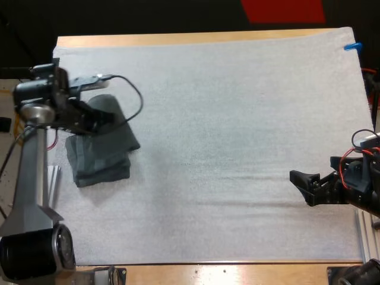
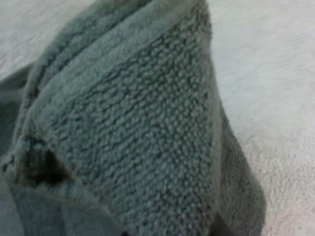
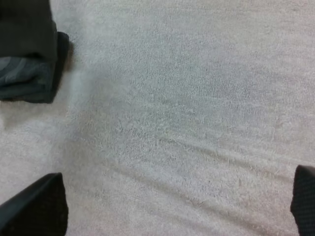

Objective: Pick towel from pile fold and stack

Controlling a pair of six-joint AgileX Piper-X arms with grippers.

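Observation:
A dark grey-green towel (image 1: 113,133) is folded and raised at its upper end, where my left gripper (image 1: 100,117) is shut on it near the mat's left side. Its lower end rests on a folded towel stack (image 1: 101,168). In the left wrist view the held towel (image 2: 147,123) hangs very close, folded edge up, and it hides the fingers. My right gripper (image 1: 303,185) hovers high over bare mat at the right, open, its fingers (image 3: 39,206) wide apart with nothing between them. From the right wrist view the towel stack (image 3: 29,73) lies far off.
The white mat (image 1: 237,119) stretches bare between the two arms. My left arm's base and upright link (image 1: 32,196) stand at the mat's left edge, just beside the stack. The wooden table edge (image 1: 208,38) runs along the far side.

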